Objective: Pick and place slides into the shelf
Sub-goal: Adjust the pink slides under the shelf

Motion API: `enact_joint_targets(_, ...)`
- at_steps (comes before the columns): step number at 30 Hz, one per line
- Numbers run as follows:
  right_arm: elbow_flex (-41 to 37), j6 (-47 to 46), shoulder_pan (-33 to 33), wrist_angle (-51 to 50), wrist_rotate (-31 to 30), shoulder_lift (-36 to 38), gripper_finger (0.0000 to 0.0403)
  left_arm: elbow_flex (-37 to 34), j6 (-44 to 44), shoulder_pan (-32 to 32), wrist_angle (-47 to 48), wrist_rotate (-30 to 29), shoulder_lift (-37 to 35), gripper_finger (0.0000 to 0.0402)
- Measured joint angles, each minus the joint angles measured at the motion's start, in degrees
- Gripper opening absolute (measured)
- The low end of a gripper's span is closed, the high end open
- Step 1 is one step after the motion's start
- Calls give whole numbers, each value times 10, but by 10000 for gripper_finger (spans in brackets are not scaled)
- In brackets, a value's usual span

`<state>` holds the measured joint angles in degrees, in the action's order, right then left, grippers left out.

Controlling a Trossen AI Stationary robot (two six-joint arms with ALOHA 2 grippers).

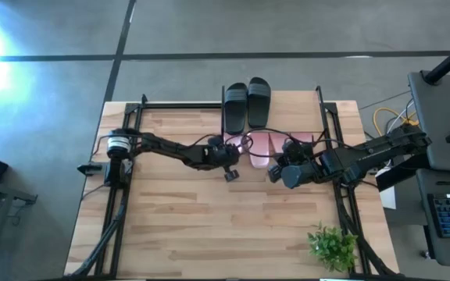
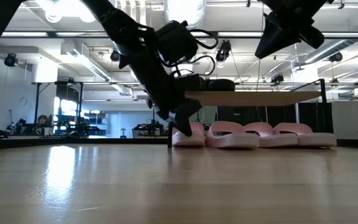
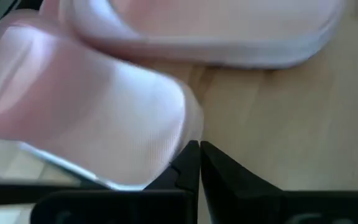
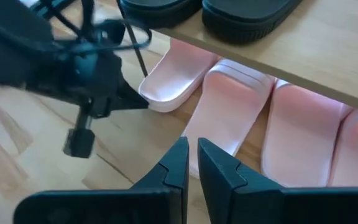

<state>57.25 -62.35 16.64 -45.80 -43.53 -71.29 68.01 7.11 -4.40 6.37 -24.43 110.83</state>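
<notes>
Butcher-block tabletop [image 2: 166,186] bears smooth, rounded pink slides [image 2: 253,135] under shelf plank [image 2: 253,98].

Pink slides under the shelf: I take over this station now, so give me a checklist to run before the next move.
1. Black slides on the shelf's plank: two there, ok.
2. Pink slides under the plank: four in a row, ok.
3. Leftmost pink slide straight: it angles away from its neighbours, not ok.
4. Left claw empty: shut, holding nothing, tips beside that slide, ok.
5. Right claw empty: shut on nothing, above the table before the row, ok.
6. Left claw touching the slide: cannot tell.
</notes>
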Motion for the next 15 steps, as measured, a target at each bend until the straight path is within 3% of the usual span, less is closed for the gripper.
enact_joint_targets(5, 0, -21, 7, -11, 37, 21, 28, 11, 0, 30, -90, 65, -18, 0)
enact_joint_targets(9, 0, -44, 35, -17, 30, 56, 28, 10, -19, 54, -196, 143, -13, 0)
enact_joint_targets(15, 0, -71, 49, -80, 14, 89, 28, 17, -22, 60, -204, 152, 27, 0)
